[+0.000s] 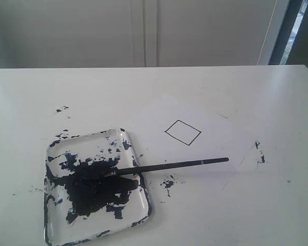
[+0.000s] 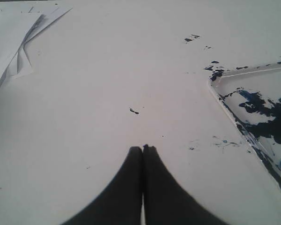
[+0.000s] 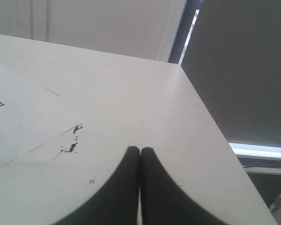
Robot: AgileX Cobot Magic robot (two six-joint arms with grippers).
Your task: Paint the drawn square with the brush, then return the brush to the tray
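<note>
**Brush waiting, both claws shut**

The long thin black-handled paintbrush [image 1: 169, 165] lies with its dark tip in the blue-black paint blotch [image 1: 97, 187] of the shallow clear square tray [image 1: 124, 134]; its handle crosses the tray's rim and runs out over the white paper sheet [image 1: 220, 136]; its far end rests just below the small black outlined square [image 1: 183, 132], which is blank inside.

The left gripper [image 2: 143, 149] hangs over the bare white table [image 2: 107, 70] near a corner of the tray, tips pressed together, nothing held; the right gripper [image 3: 140, 150] is the same, closed tight and empty, out beside the paper toward the table's edge.

The brush looks light, stiff and narrow; it will likely roll or pivot on the rim if nudged. The best hold seems mid-handle, between the tray's rim and the silver band, clear of wet paint; the jaws must part first.
</note>
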